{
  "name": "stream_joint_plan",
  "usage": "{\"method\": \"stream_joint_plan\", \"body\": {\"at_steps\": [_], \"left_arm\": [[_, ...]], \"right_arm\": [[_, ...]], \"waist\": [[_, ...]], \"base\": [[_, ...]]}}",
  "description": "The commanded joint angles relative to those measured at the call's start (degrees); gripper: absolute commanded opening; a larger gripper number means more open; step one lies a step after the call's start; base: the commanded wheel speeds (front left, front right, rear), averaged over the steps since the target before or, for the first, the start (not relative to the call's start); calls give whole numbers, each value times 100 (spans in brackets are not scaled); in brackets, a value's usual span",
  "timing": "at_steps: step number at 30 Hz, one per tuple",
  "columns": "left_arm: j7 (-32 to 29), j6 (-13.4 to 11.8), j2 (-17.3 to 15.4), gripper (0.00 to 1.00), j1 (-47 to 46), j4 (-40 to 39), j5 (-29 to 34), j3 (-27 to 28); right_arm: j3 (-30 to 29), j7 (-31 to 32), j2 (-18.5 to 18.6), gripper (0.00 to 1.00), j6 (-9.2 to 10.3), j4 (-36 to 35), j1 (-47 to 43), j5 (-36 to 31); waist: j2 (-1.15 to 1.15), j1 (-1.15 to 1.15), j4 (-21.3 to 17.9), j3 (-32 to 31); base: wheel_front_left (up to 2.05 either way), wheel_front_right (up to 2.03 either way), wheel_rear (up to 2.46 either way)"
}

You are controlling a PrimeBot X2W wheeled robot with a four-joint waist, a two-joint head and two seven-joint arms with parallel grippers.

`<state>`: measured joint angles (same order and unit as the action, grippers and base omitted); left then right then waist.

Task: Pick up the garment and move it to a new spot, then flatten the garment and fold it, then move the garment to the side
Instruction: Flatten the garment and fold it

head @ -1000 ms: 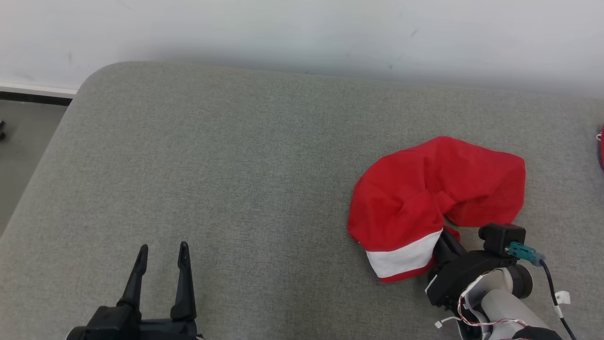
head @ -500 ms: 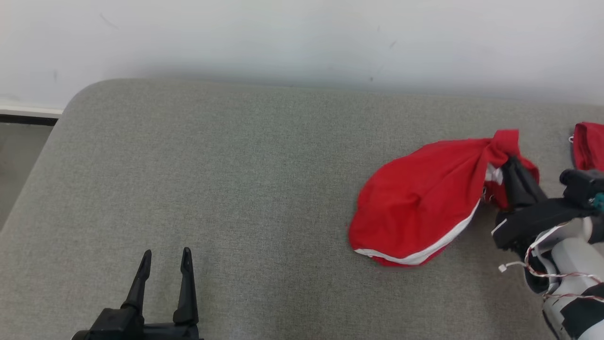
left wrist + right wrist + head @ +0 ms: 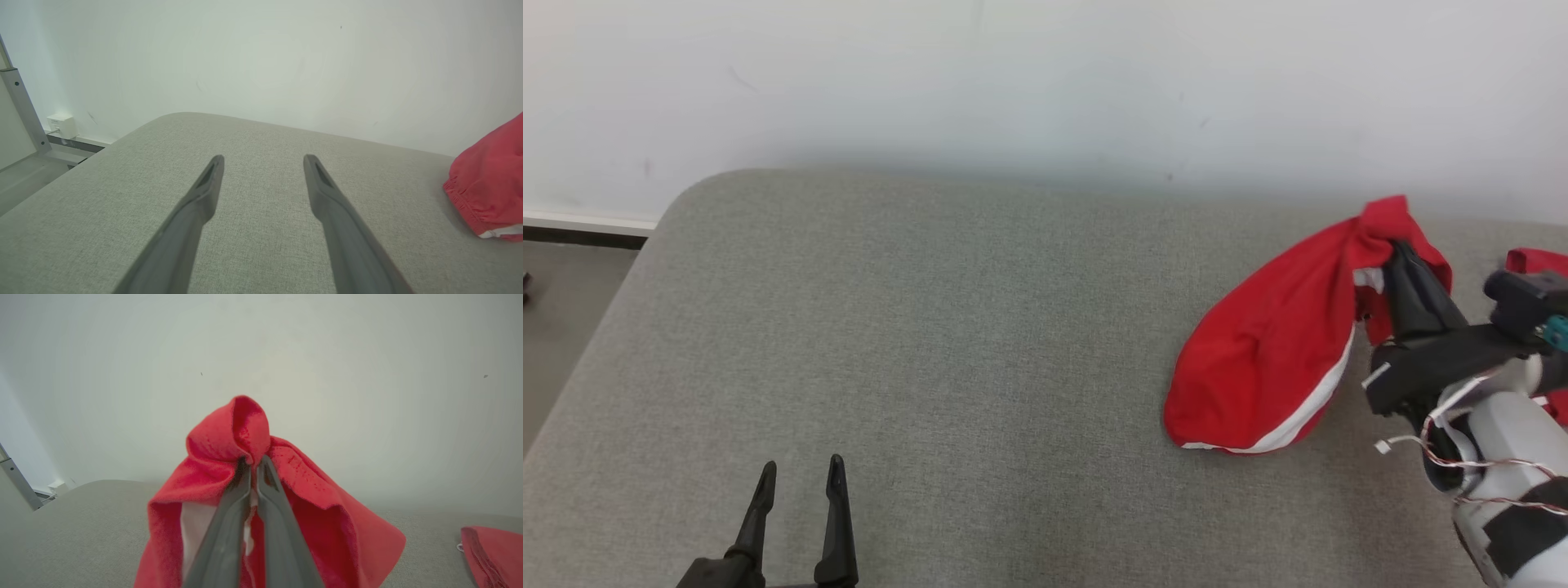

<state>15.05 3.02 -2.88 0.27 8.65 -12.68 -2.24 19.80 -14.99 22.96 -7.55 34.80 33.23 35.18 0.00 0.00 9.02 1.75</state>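
The garment (image 3: 1266,343) is red with a white band along its edge. It hangs from my right gripper (image 3: 1395,249), which is shut on a bunched fold at its top; its lower part still rests on the grey cushioned surface (image 3: 931,327). Seen from the right wrist, the red cloth (image 3: 245,433) drapes over both closed fingers (image 3: 229,522). My left gripper (image 3: 799,478) stands open at the lower left, far from the garment, with nothing between its fingers (image 3: 204,192). A corner of the garment (image 3: 490,179) shows at the right edge of the left wrist view.
A second red cloth (image 3: 1539,265) lies at the far right behind my right arm, also seen as a red piece (image 3: 490,551). A white wall (image 3: 1045,73) runs close behind the surface. The surface's rounded left edge drops to the floor (image 3: 564,286).
My right gripper closed on the garment's edge, then lifted it up and to the right, so the cloth now hangs stretched. The head camera tilted. The left gripper stayed open.
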Motion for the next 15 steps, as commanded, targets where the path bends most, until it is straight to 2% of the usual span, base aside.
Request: {"method": "stream_joint_plan", "body": {"at_steps": [1,9,15], "left_arm": [[17,11,-1,100,82,9,6,0],[17,22,-1,100,94,21,-23,21],[17,-11,-1,100,58,35,-59,-17]], "right_arm": [[53,-22,-73,0,15,-52,126,-28],[685,127,-793,0,15,-336,954,-60],[887,120,-1305,0,15,-2,1457,21]], "waist": [[0,0,42,-50],[0,0,107,-140],[0,0,177,-132]], "base": [[0,0,0],[0,0,0],[0,0,0]]}}
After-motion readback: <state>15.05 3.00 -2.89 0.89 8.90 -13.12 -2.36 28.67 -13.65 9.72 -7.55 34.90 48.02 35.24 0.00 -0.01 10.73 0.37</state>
